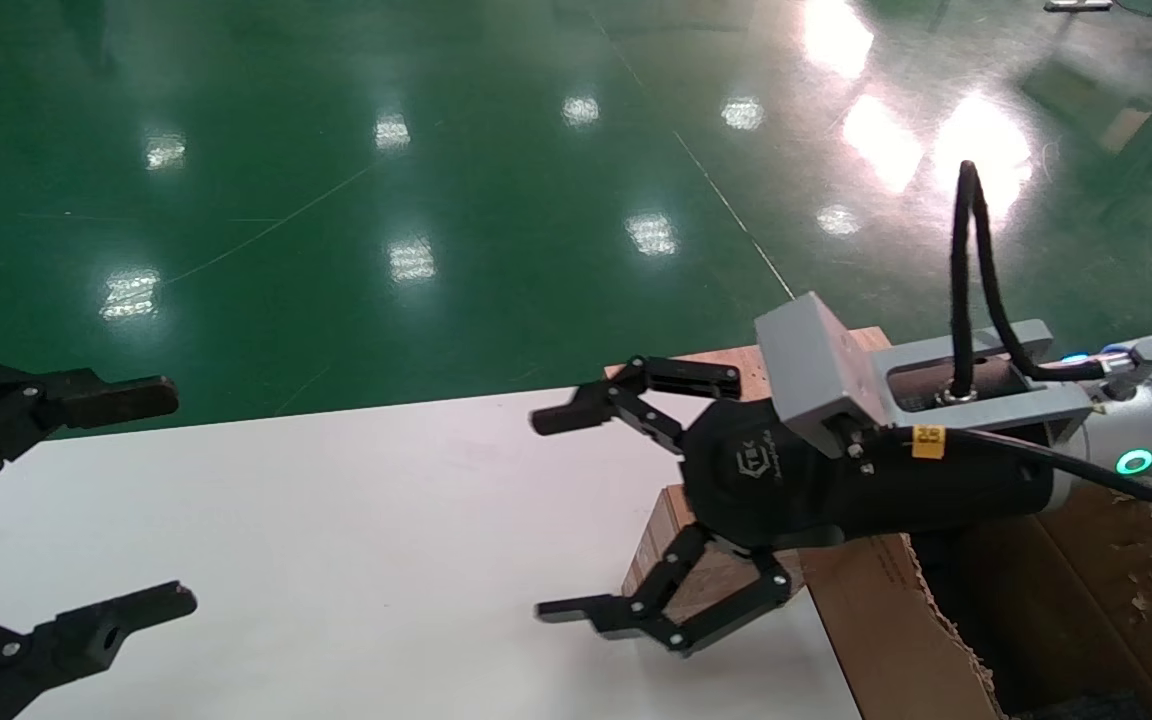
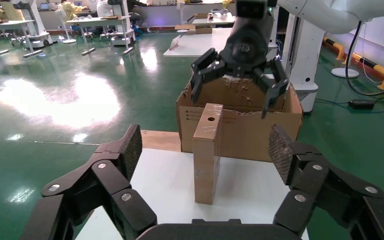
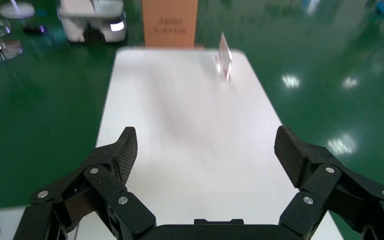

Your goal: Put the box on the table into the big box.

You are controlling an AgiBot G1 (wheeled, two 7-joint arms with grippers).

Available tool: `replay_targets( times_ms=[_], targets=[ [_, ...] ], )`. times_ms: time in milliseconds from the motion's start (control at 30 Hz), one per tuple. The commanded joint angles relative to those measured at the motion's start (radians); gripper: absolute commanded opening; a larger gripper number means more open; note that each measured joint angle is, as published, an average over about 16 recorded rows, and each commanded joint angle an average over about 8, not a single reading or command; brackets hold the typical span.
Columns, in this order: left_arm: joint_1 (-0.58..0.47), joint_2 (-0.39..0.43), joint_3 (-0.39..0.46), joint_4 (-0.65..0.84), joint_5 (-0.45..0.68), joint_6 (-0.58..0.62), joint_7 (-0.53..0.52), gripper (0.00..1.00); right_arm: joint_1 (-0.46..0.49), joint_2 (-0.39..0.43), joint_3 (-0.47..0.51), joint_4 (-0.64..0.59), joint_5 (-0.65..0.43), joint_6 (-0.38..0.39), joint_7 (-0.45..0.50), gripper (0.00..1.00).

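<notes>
The small tan box (image 2: 207,150) stands upright on the white table (image 2: 160,185), its round hole near the top, right in front of the big torn carton (image 2: 245,132). In the head view the box (image 1: 658,540) is mostly hidden behind my right gripper (image 1: 551,515), which is open and empty, hovering above the box at the carton's (image 1: 886,620) edge. It also shows in the left wrist view (image 2: 237,75). My left gripper (image 1: 151,500) is open and empty at the table's left end, facing the box from a distance (image 2: 206,147). The right wrist view shows only bare table (image 3: 180,100) between its own open fingers (image 3: 125,150).
A plywood board (image 1: 726,362) lies at the table's far edge. Green floor surrounds the table. In the right wrist view a small blurred upright object (image 3: 225,62) stands far down the table, with another brown carton (image 3: 170,22) beyond it.
</notes>
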Motion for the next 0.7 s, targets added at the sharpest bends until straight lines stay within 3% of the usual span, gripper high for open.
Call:
replay_targets(
  times_ms=[33, 433, 700],
  targets=[
    [0.0, 0.0, 0.0, 0.0, 0.0, 0.0, 0.0, 0.0, 0.022, 0.013, -0.018, -0.015, -0.029, -0.012, -0.001, 1.0],
    [0.0, 0.0, 0.0, 0.0, 0.0, 0.0, 0.0, 0.0, 0.158, 0.048, -0.203, -0.191, -0.124, -0.02, -0.139, 1.0],
    [0.0, 0.0, 0.0, 0.0, 0.0, 0.0, 0.0, 0.0, 0.251, 0.053, -0.278, -0.279, -0.18, -0.015, -0.166, 1.0]
  ],
)
